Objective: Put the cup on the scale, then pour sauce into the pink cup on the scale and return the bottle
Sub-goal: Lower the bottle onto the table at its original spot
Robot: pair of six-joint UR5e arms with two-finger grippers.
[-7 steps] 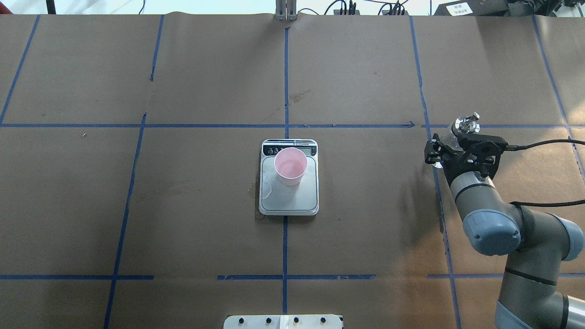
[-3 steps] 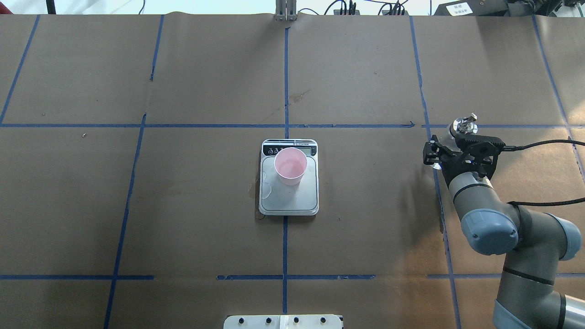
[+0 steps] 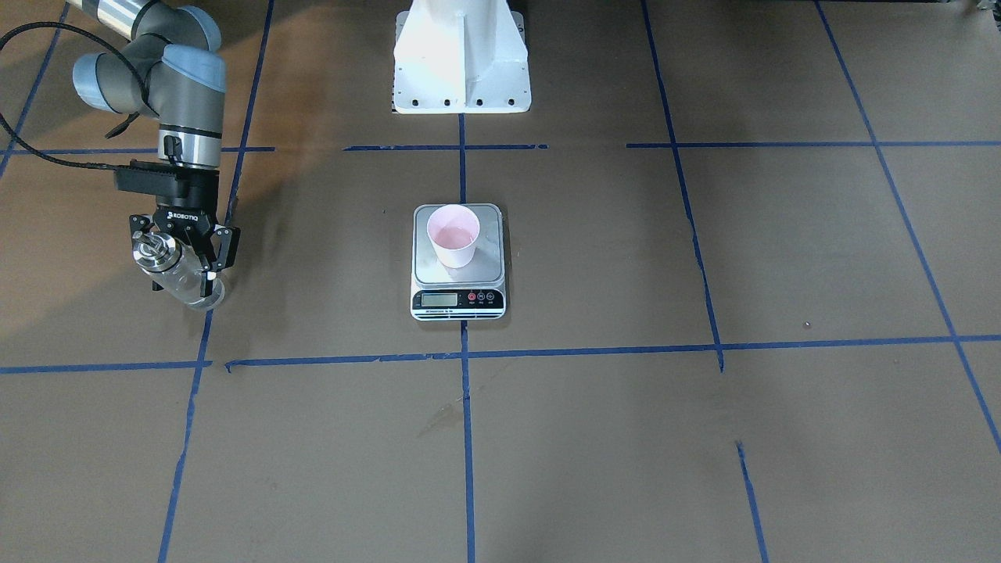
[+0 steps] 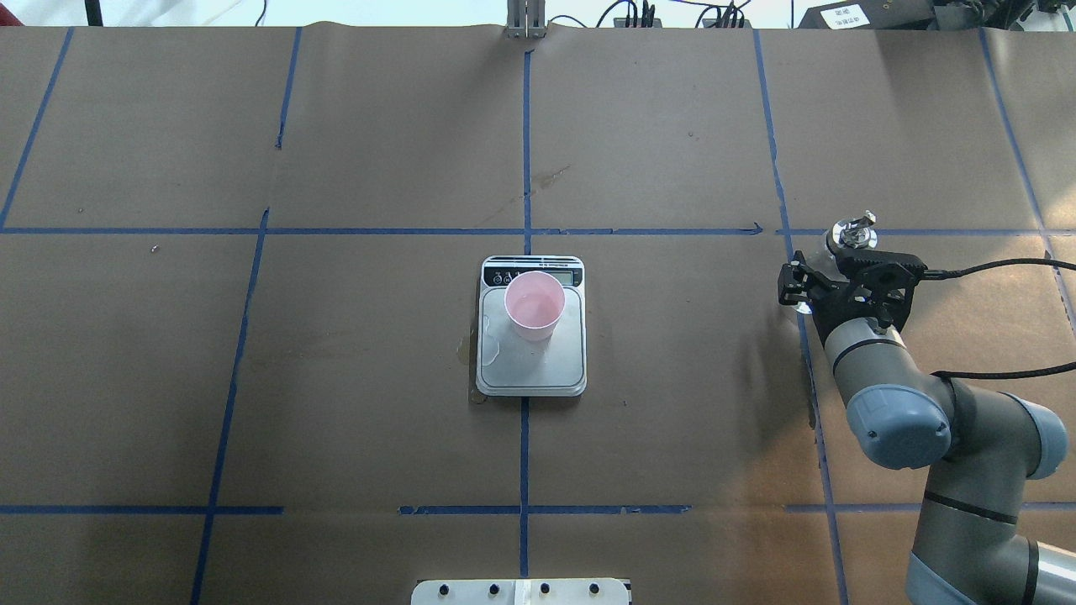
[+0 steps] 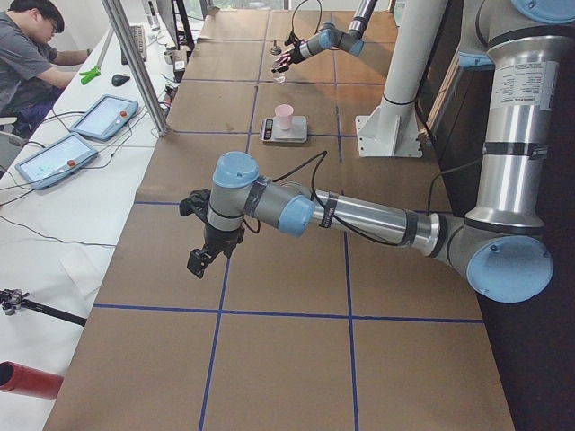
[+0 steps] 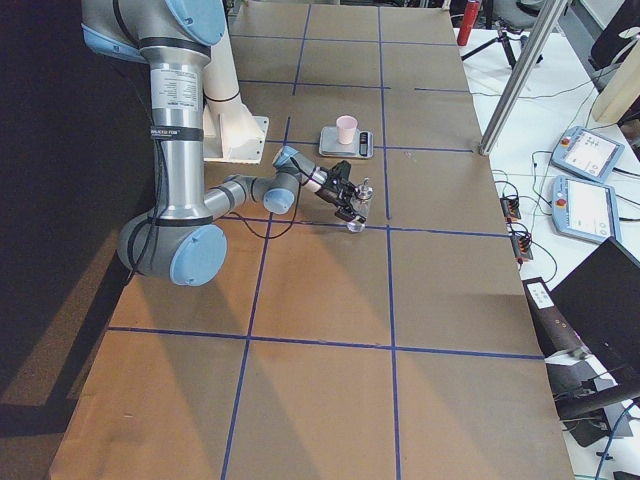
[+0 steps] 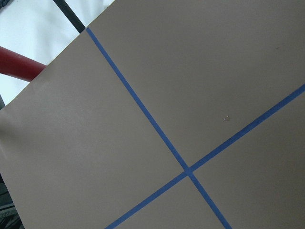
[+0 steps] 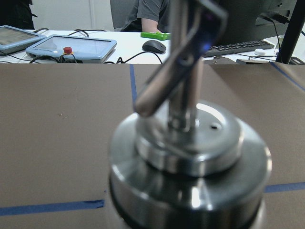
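Observation:
The pink cup [image 4: 535,302] stands upright on the far half of the scale [image 4: 546,370], near its display; it also shows in the front-facing view [image 3: 453,234] on the scale [image 3: 489,267]. My right gripper [image 4: 832,262] is shut on the clear glass bottle [image 3: 178,274] far to the right of the scale. The bottle is upright, its base close to the table. Its metal cap and spout [image 8: 190,157] fill the right wrist view. My left gripper [image 5: 199,260] shows only in the exterior left view, hovering high over bare table; it is open.
A small clear puddle [image 4: 492,343] lies on the scale's plate, with a wet stain [image 4: 465,349] on the paper beside it. The white robot base [image 3: 461,55] stands on the near side of the scale. Blue tape lines grid the brown table. Tablets [image 5: 99,117] and a person [image 5: 27,54] are beyond the far edge.
My right gripper with the bottle has sunk slightly. The cup and scale have not moved.

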